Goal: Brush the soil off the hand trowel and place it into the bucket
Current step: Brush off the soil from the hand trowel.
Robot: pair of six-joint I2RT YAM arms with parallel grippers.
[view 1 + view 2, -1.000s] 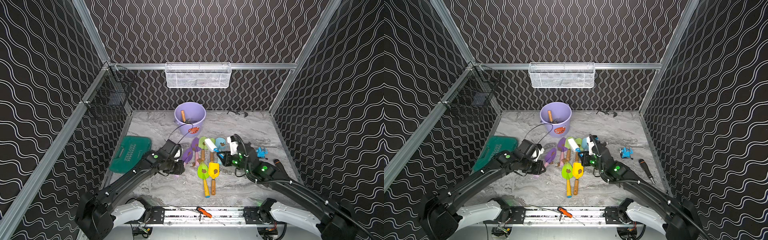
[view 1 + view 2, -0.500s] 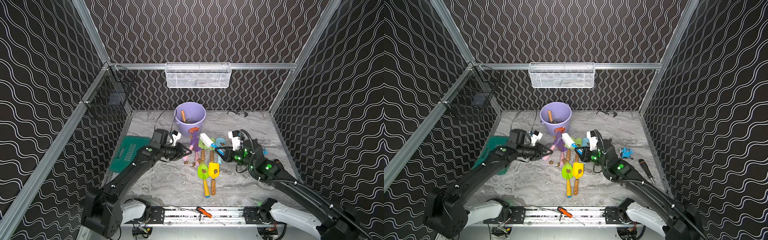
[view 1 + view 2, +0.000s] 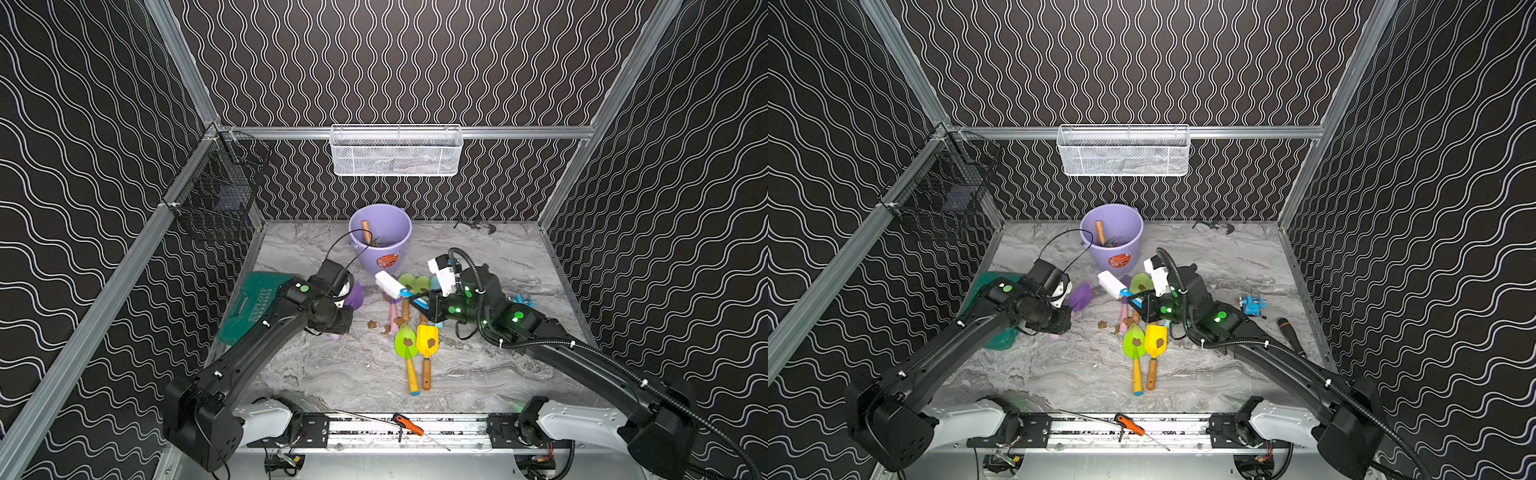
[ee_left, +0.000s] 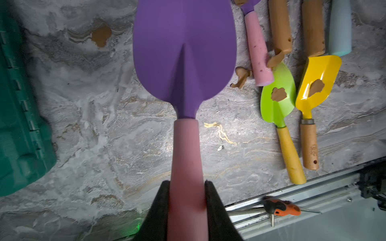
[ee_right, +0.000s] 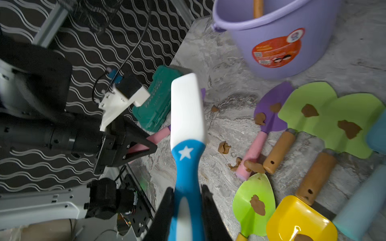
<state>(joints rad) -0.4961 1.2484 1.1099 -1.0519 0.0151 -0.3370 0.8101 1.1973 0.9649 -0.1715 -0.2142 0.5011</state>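
Clamping its pink handle, the left gripper holds one purple trowel front-left of the bucket. Six other trowels lie before the bucket amid soil clumps. The right gripper pinches one brush. Bucket contents largely hidden.

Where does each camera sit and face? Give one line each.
Both top views: high above the robot, looking down at the table; left arm, right arm show.
Left wrist: behind the left gripper gripping the purple trowel, facing the table.
Right wrist: behind the right gripper gripping the brush, facing the bucket.
Both wrist views share the yellow trowel.
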